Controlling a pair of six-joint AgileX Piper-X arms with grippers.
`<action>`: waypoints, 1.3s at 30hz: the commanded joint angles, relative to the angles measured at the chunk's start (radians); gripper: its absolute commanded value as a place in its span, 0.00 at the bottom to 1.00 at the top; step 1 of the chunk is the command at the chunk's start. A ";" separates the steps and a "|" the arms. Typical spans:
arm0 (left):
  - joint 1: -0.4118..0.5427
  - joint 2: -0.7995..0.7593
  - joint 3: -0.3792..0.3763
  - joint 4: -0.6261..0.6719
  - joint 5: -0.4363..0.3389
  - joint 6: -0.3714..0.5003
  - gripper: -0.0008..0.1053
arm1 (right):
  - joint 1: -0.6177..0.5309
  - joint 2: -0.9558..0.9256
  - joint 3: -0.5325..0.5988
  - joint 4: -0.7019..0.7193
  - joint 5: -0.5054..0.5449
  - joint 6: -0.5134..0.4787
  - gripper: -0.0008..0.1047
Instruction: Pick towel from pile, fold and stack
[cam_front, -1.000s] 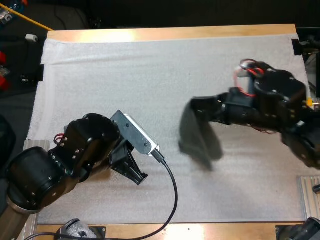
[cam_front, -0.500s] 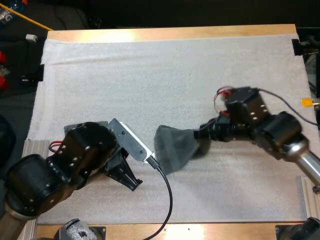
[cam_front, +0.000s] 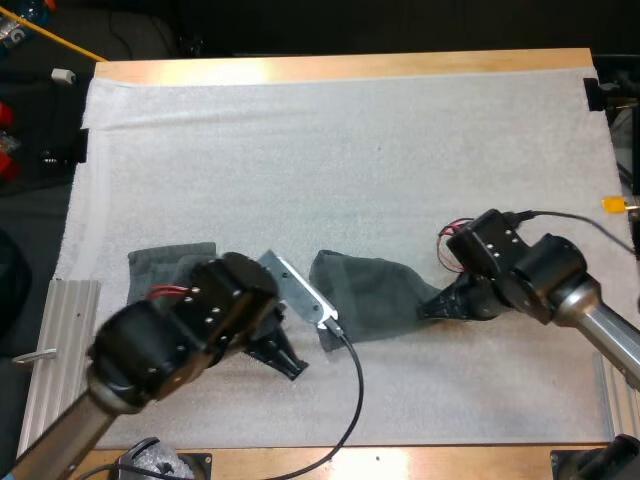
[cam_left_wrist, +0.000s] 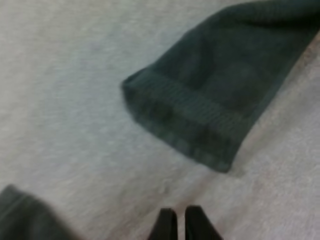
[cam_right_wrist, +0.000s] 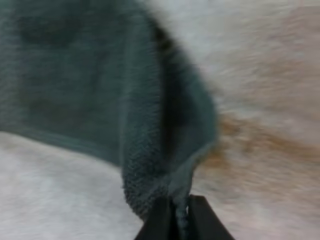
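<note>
A dark grey-green towel lies spread on the white mat near the middle front. My right gripper is low at its right edge, shut on a pinched fold of the towel; the fingers squeeze the cloth from both sides. My left gripper is just left of the towel's near corner, fingers together, holding nothing. A second dark grey-green towel lies at the left, partly under my left arm; its corner lies well below and left of my left fingers.
The mat's far half is bare. Metal rails run along the table's front left and front right corners. A black cable trails from my left arm toward the front edge.
My right gripper carried the hanging towel toward the front and lowered it onto the mat, still holding its right edge. My left arm shifted right, uncovering the second towel at the left.
</note>
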 joint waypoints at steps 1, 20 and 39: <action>0.000 -0.001 0.029 -0.061 0.014 -0.004 0.01 | -0.007 -0.014 -0.007 0.019 0.030 -0.015 0.01; -0.012 0.359 0.289 -0.435 0.166 0.105 0.49 | -0.152 -0.047 -0.005 0.040 -0.054 -0.037 0.01; -0.065 0.635 0.289 -0.560 0.130 0.103 0.37 | -0.152 -0.047 -0.005 0.037 -0.054 -0.037 0.01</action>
